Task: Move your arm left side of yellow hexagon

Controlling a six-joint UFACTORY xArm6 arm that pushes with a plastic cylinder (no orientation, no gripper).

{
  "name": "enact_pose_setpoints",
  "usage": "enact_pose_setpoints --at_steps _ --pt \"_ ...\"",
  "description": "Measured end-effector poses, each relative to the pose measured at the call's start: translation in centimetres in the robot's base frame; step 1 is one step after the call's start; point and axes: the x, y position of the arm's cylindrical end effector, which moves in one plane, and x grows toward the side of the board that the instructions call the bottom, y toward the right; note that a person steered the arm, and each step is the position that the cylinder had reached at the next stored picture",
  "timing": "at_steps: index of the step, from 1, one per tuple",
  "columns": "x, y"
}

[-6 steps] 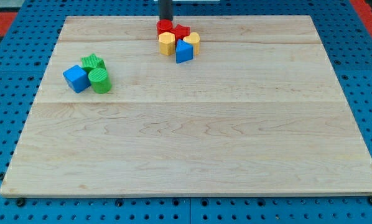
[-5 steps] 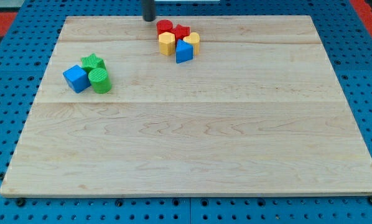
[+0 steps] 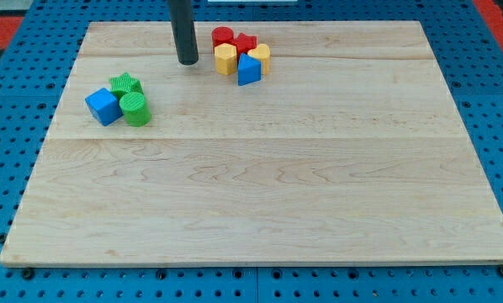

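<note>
**Rod parked left of the yellow hexagon**

A pale wooden board (image 3: 260,194) lies on blue pegboard (image 3: 7,143). The rod's upper part is cut off at the view's top. There are no fingers, so nothing is held: my tip (image 3: 187,62) rests on bare wood, near but apart from the yellow hexagon (image 3: 225,59) to its right.

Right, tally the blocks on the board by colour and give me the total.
Red: 2, red cylinder and red star
Yellow: 2, yellow hexagon and yellow heart
Blue: 2, blue triangle and blue cube
Green: 2, green star and green cylinder
Total: 8
</note>
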Motion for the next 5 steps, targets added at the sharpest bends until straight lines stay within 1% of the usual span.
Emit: enact_pose_setpoints --at_steps 2,4,5 --pt "0.0 0.4" --pt "0.0 -1.2" --pt "0.1 0.5"
